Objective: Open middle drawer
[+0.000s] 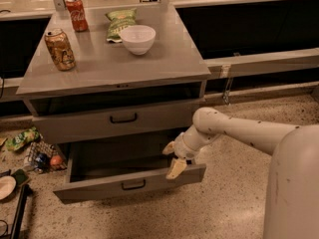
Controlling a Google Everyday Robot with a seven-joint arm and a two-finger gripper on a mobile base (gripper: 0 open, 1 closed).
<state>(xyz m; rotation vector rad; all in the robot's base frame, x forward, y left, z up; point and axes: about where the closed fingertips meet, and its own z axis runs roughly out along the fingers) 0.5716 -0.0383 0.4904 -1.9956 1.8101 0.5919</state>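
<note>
Middle drawer [94, 190] is open and sticks out far from the grey cabinet, at about 7 o'clock in the camera view. Its front has a small black handle [133, 184] in the middle. Inside it you can see a dark grey floor. The upper drawer [89, 126] above it looks shut.

The pincer [169, 162] is at the right end of the open drawer's front, near 6 o'clock. Its two yellow fingers [175, 168] are apart. The lower one lies over the top edge of the front. The white arm [249, 131] reaches in from 3 o'clock.

On the tabletop [164, 63] sits a white bowl [138, 38] at 12 o'clock. A green chip bag [119, 23] lies just behind it. A red can [76, 14] stands at 11 o'clock, and a brown can [60, 49] stands at 10 o'clock.

The floor [224, 208] is speckled stone. At 9 o'clock on it are a green bag [22, 138] and a wire basket [42, 156] with small things in it. A white dish [6, 187] lies near 8 o'clock.
</note>
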